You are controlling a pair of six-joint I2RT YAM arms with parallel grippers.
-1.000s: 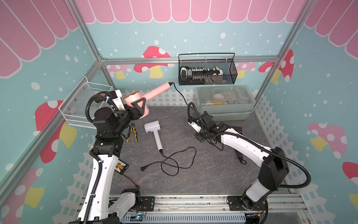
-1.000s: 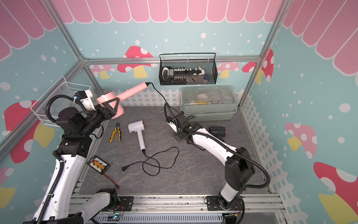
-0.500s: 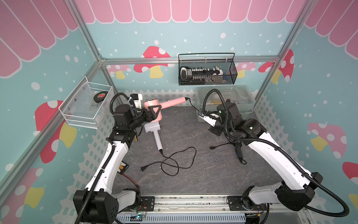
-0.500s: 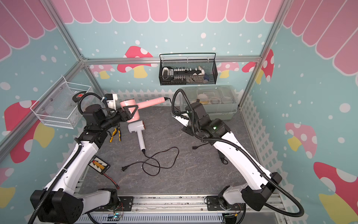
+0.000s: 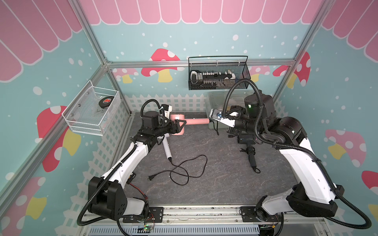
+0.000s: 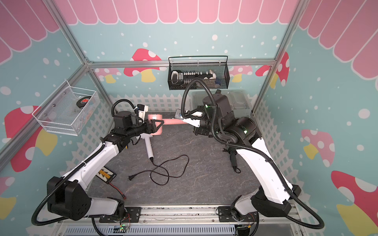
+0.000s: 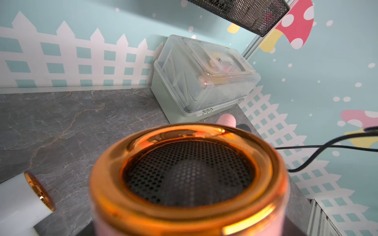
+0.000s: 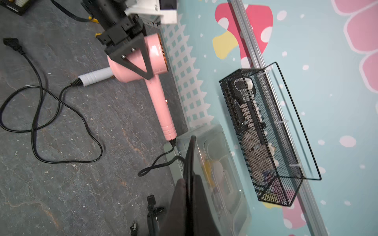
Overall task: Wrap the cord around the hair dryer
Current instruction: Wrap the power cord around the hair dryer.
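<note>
Left end effector [image 5: 180,127] clamps the head of the pink hair dryer [image 5: 196,121], raised above the counter [image 5: 214,163]. Right end effector [image 8: 189,190] is closed on its cord [image 8: 152,167].

Bright even light, soft shadows — hair dryer [image 7: 188,173] blurred nr lens w/ glare.

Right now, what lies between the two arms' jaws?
The pink plastic hair dryer's handle, then a short loop of its black cord, shown in the right wrist view.
</note>
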